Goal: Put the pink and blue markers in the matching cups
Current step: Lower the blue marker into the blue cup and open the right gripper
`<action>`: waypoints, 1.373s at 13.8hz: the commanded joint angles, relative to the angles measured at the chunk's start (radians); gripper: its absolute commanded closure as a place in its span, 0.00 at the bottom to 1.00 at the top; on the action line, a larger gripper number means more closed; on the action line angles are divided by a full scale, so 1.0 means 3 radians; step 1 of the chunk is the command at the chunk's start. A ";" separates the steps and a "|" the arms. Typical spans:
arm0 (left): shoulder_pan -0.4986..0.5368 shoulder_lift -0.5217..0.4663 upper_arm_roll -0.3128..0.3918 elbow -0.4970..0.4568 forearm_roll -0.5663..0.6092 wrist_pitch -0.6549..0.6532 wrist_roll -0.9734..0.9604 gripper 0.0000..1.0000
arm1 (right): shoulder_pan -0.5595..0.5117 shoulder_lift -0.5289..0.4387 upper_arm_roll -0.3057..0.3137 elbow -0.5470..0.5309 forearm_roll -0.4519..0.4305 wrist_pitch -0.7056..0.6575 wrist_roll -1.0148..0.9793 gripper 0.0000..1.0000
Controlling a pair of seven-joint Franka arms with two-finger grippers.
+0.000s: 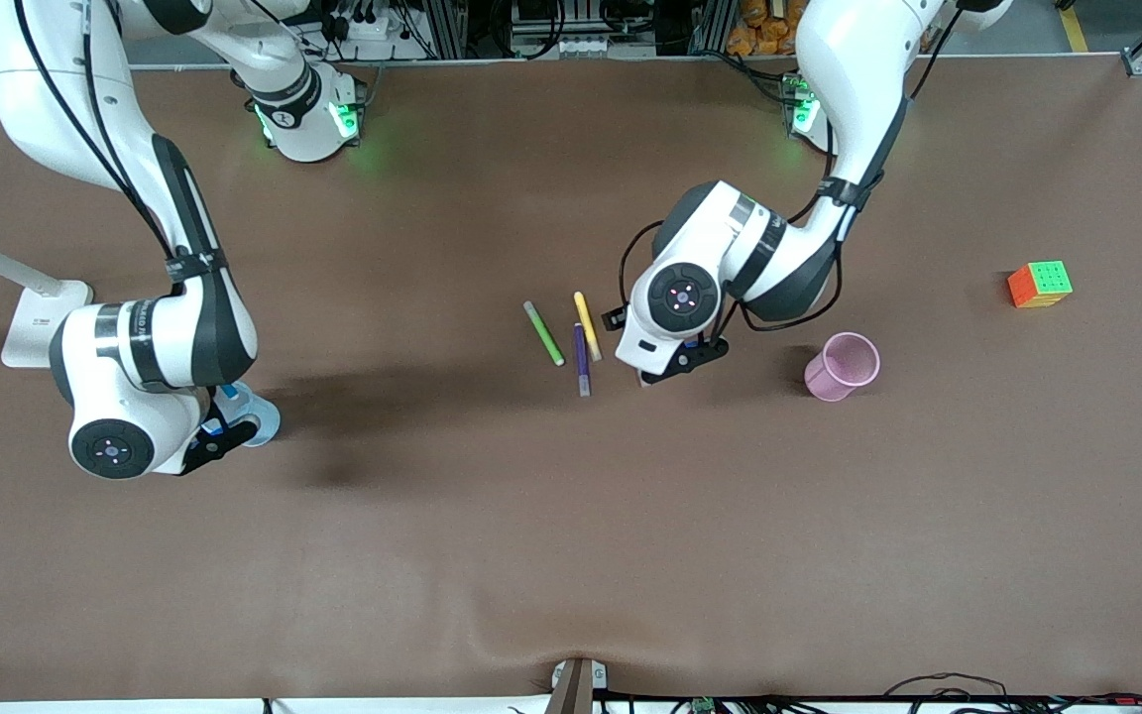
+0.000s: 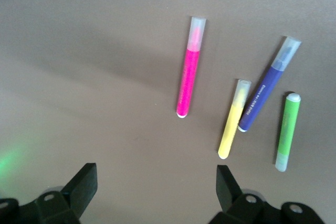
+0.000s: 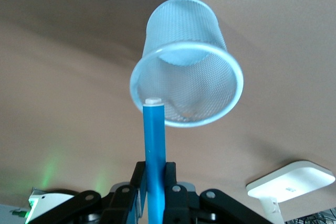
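While the front view was checked first, the right hand (image 1: 224, 428) sat over the pale blue cup (image 1: 259, 421) at the right arm's end of the tabletop (image 1: 571, 555), a bit of blue marker (image 1: 230, 406) showing between arm and cup. The left hand (image 1: 675, 362) hung well above mid-tabletop, with the green pen (image 1: 543, 333), yellow pen (image 1: 587, 325) and purple pen (image 1: 582, 360) lying just at its 9 o'clock. The pink cup (image 1: 842, 366) stood upright at the hand's 3 o'clock, toward the left arm's end. A colour cube (image 1: 1039, 284) sat well apart at the cup's 2 o'clock. A white lamp base (image 1: 39, 319) rested at the right arm's end.

Left wrist view: left hand (image 2: 152, 195) fully spread, fingers empty, nothing between them. The pink marker (image 2: 188, 74) lay flat on the brown surface, apart from both fingers, with the yellow pen (image 2: 233, 119), purple pen (image 2: 268, 92) and green pen (image 2: 287, 132) lying beside it; yellow and purple looked to touch.

Right wrist view: right hand (image 3: 153, 192) clamped on the blue marker (image 3: 155, 150), marker upright, its end level with the rim of the blue cup (image 3: 186, 85), a mesh cup. Whether the tip was inside the rim could not be told. Lamp base (image 3: 291, 179) nearby.
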 commanded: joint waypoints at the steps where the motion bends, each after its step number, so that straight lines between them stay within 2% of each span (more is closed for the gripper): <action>1: 0.0006 -0.0083 0.0051 0.0013 0.0044 -0.0025 -0.0031 0.00 | -0.0075 0.0058 0.0061 0.0031 -0.0075 0.0100 -0.0041 1.00; 12: -0.0081 -0.0109 0.0015 0.0013 0.0008 -0.0025 -0.0190 0.00 | -0.0121 0.0181 0.0061 0.0031 -0.0091 0.0443 -0.0066 1.00; 13: -0.0101 -0.0093 0.0015 0.0008 0.0003 -0.0020 -0.0190 0.00 | -0.0121 0.0186 0.0061 0.0031 -0.0091 0.0448 -0.0061 0.98; 14: -0.0111 -0.0058 0.0015 0.0008 0.0003 -0.0020 -0.0190 0.00 | -0.0121 0.0186 0.0061 0.0031 -0.0091 0.0448 -0.0051 0.89; 15: -0.0122 -0.0032 0.0015 0.0008 0.0008 -0.0015 -0.0190 0.00 | -0.0121 0.0186 0.0061 0.0031 -0.0091 0.0448 -0.0051 0.87; 19: -0.0117 0.0106 0.0010 0.0008 -0.0023 0.0026 -0.0185 0.00 | -0.0121 0.0197 0.0061 0.0051 -0.0091 0.0468 -0.0036 0.64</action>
